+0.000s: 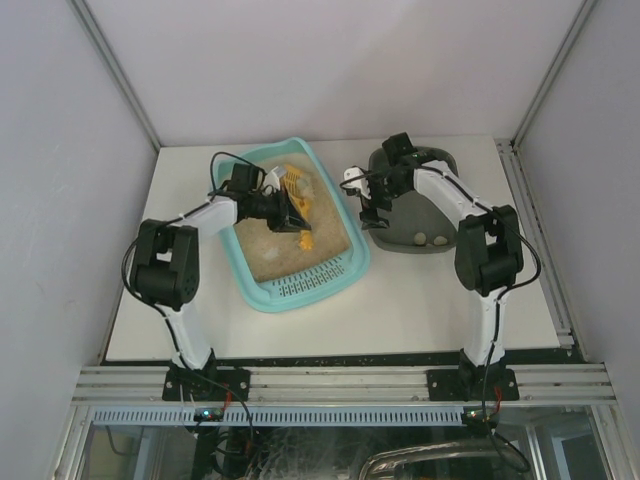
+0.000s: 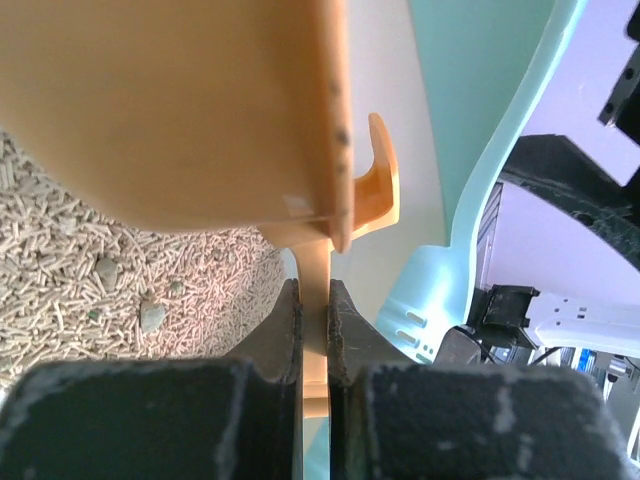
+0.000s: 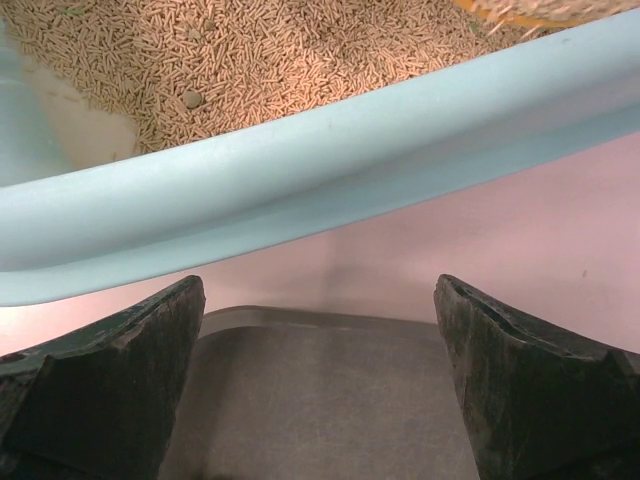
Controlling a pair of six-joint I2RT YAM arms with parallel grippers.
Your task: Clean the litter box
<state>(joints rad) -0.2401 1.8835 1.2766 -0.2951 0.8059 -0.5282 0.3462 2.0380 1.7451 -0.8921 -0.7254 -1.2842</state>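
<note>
The left hand (image 2: pixel 313 300) is pinching shut on the thin flat handle (image 2: pixel 314 262) of an orange scoop (image 2: pixel 190 110), with both fingers pressing against its sides. The scoop's bowl is hanging just over the litter (image 2: pixel 60 270). From underneath I cannot tell whether the bowl is carrying anything. The litter is lying in the litter box (image 1: pixel 300 287), which is sitting on the worktop (image 1: pixel 420 310) left of centre, in front of the left arm, with its slotted strip at the near end. Just beside it on the right a dark grey tray (image 1: pixel 400 242) is lying. The right hand (image 3: pixel 318 290) is hovering over the tray's left end, its fingers standing wide apart with nothing between them. 2 small lumps (image 1: pixel 428 239) are resting in the grey tray, so some waste seems to be across already. At least 2 grey-green clumps (image 2: pixel 152 315) are showing among the litter near the scoop, and another is showing near the box's right rim. The job is looking partly done. What is remaining, by my judgement, is scooping those clumps up, shaking the loose litter off and carrying them over to the tray.
</note>
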